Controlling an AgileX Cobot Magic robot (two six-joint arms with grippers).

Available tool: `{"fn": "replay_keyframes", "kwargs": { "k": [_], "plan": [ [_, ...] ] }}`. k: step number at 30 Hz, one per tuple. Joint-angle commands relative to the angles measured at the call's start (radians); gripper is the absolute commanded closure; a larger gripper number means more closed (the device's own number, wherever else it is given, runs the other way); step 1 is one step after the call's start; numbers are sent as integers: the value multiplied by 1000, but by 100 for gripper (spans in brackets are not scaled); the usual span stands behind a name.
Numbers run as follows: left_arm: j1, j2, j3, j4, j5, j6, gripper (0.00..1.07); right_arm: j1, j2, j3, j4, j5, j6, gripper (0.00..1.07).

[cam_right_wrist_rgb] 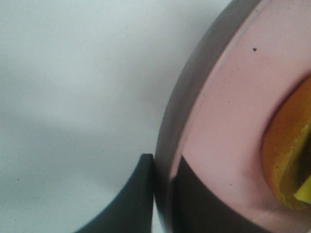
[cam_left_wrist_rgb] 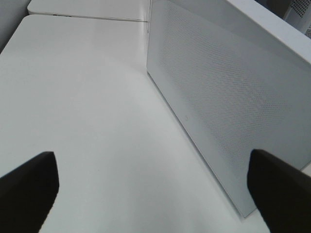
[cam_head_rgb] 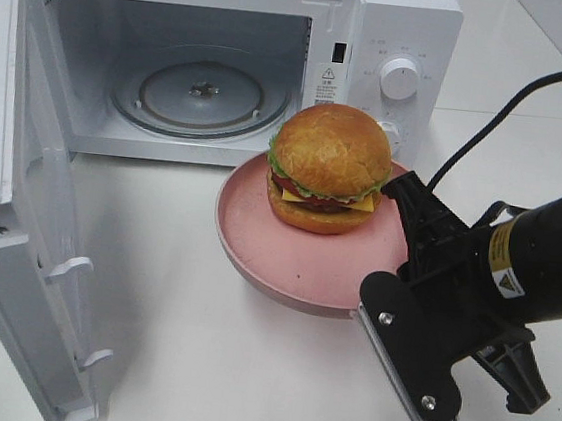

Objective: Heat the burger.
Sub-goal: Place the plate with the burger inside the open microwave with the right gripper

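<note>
The left gripper (cam_left_wrist_rgb: 151, 165), seen only by its wrist camera, gaped empty beside the microwave (cam_left_wrist_rgb: 223, 97); the round burger (cam_head_rgb: 329, 167) sat upright, bun-top up, on a pink plate (cam_head_rgb: 257, 243) before it, the right gripper (cam_right_wrist_rgb: 164, 162) clamped on the plate's rim.

Exterior high: down from the front onto table (cam_head_rgb: 195, 362), open microwave (cam_head_rgb: 401, 22), pink plate (cam_head_rgb: 257, 248), burger (cam_head_rgb: 329, 165). Left wrist: near, along the microwave's perforated panel. Right wrist: tight on plate rim and burger edge, both shared with exterior.
</note>
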State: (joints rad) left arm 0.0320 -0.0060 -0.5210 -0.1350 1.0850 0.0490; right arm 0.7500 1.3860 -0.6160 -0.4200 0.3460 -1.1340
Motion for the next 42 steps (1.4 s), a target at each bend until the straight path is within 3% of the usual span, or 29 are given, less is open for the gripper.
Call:
{"fn": "replay_keyframes", "kwargs": {
  "k": [1,10,13,17,23,42],
  "plan": [
    [1,-18,4,-3,-13,1,9,-25,-11,-25,45,-46,-90,107],
    [1,-18,4,-3,-13,1,9,-97,-11,-25,211,-56,-311,107],
    [1,-18,4,-3,-13,1,9,-117,-11,-25,338,-71,-448,107],
    [1,-18,4,-3,-13,1,9,-119,-11,-25,409,-90,-537,107],
    [1,-18,4,-3,-13,1,9,-119,-11,-25,349,-95,-532,107],
    [1,-18,4,-3,-13,1,9,-116,-8,-26,320,-115,-480,107]
  ]
}}
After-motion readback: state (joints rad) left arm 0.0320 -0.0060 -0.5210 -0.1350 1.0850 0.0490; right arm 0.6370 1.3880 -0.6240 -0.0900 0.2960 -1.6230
